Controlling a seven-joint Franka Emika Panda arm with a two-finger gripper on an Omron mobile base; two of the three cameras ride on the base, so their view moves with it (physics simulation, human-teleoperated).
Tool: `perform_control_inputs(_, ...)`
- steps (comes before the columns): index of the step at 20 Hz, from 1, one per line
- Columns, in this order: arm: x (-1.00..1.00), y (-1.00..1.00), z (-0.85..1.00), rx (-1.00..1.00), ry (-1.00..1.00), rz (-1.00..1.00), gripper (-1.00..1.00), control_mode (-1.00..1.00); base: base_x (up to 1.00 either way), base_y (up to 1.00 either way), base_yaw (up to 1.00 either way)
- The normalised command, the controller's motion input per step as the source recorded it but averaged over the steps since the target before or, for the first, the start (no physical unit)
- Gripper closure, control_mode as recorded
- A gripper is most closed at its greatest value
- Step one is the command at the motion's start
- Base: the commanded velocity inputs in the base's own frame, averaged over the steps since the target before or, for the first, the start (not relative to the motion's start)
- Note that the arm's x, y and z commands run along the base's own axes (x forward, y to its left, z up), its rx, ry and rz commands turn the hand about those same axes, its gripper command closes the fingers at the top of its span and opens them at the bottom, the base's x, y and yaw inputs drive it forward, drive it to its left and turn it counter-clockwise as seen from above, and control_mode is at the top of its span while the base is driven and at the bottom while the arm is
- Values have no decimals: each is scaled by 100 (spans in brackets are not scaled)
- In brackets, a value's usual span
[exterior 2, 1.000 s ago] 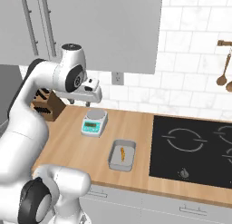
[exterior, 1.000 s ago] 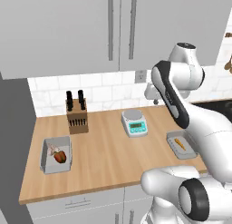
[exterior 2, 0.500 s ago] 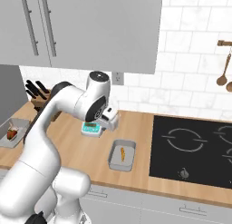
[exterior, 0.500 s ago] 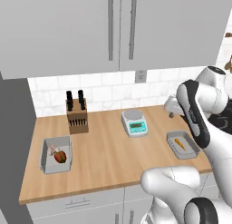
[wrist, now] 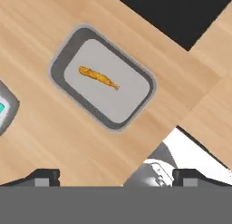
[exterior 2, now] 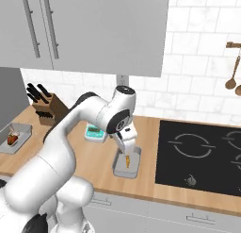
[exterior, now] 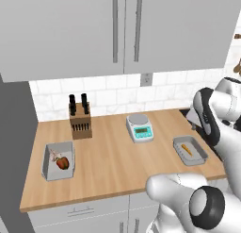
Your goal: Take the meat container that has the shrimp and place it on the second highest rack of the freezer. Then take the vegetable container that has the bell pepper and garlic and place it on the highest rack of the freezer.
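Hand view, looking straight down on the wooden counter (wrist: 54, 128): we see the grey meat container (wrist: 102, 77) in the upper middle of the frame, one orange shrimp (wrist: 99, 78) lying inside it. Our gripper (wrist: 115, 177) hangs above, its two dark fingertips (wrist: 44, 177) set wide apart at the bottom corners, holding nothing; the container sits apart from them, up-frame. Right base view puts the gripper (exterior 2: 127, 147) over that container (exterior 2: 127, 162) at centre frame, beside the black cooktop (exterior 2: 202, 156). At far left, the vegetable container (exterior 2: 15, 138) holds a red bell pepper (exterior 2: 12, 139).
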Motion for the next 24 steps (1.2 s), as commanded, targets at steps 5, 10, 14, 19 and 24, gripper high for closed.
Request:
perform_control_inputs(5, 12, -68, -55, 10, 31, -51, -100, -100, 0, 0, 0)
perform_control_inputs(10, 4, -9, -96, 0, 3, -52, -100, -100, 0, 0, 0)
perform_control_inputs(14, -8, -11, -69, 1, 1, -33, -100, -100, 0, 0, 0)
perform_control_inputs(19, -8, 5, -21, 0, 0, -9, -100, -100, 0, 0, 0)
perform_control_inputs(24, -1, 0, -19, 0, 4, 3, -100, -100, 0, 0, 0)
